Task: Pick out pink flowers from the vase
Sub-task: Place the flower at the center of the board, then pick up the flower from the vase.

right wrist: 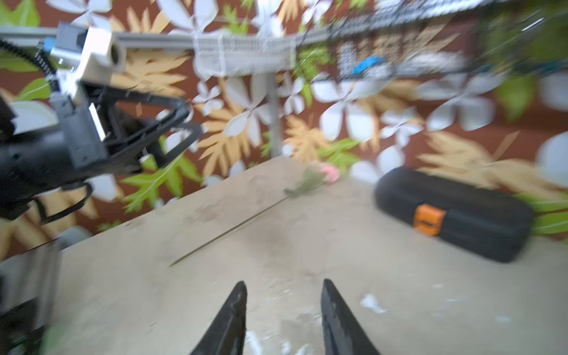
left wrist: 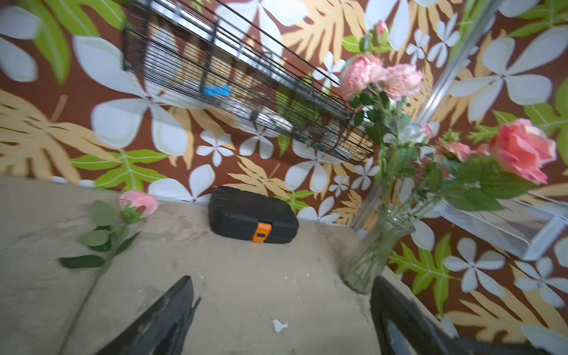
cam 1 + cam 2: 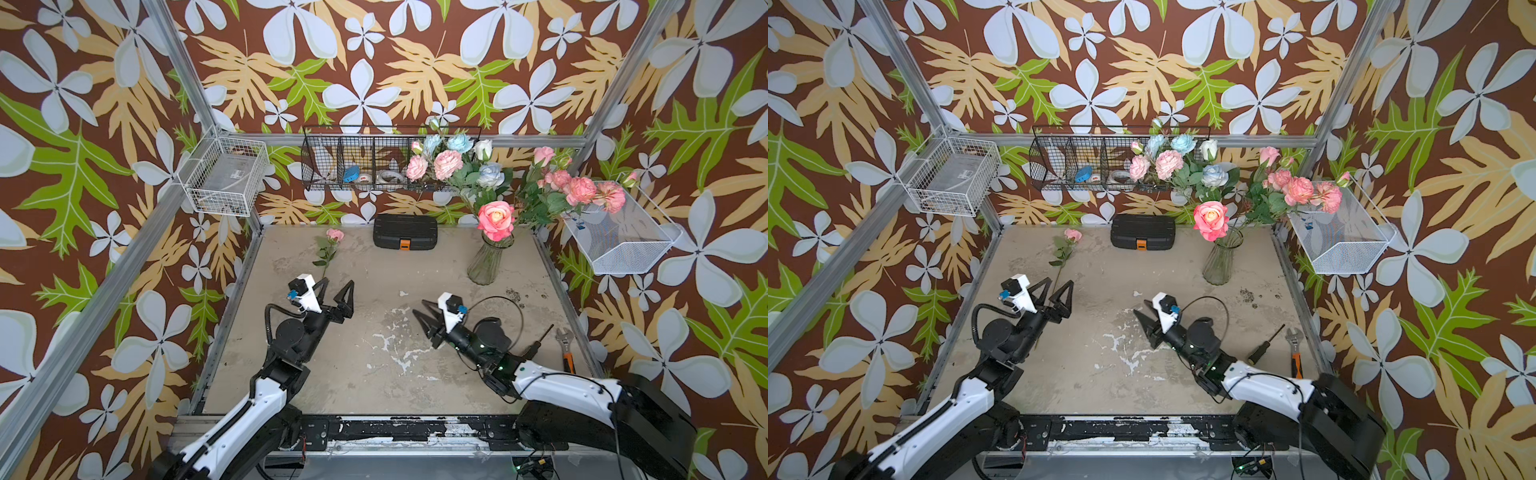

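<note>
The clear ribbed vase (image 3: pixel 486 262) (image 3: pixel 1221 259) (image 2: pixel 368 255) stands at the table's back right. It holds pink flowers: a large salmon rose (image 3: pixel 495 218) (image 3: pixel 1210 218) (image 2: pixel 522 149), ruffled pink carnations (image 3: pixel 448 163) and a pink cluster (image 3: pixel 582 190) leaning right. One pink flower (image 3: pixel 334 235) (image 3: pixel 1073 235) (image 2: pixel 140 201) (image 1: pixel 330 172) lies flat on the table at the back left, stem towards the front. My left gripper (image 3: pixel 338 286) (image 3: pixel 1057 286) (image 2: pixel 282 279) hovers over the stem's near end, open and empty. My right gripper (image 3: pixel 419 308) (image 3: pixel 1139 308) (image 1: pixel 284 282) is mid-table, jaws apart, holding nothing.
Pale blue and white roses (image 3: pixel 490 174) share the vase. A black toolbox (image 3: pixel 405 232) sits against the back wall under a black wire basket (image 3: pixel 365 160). White baskets hang left (image 3: pixel 226 174) and right (image 3: pixel 623 237). A screwdriver (image 3: pixel 538 343) and wrench (image 3: pixel 566 345) lie at the right edge.
</note>
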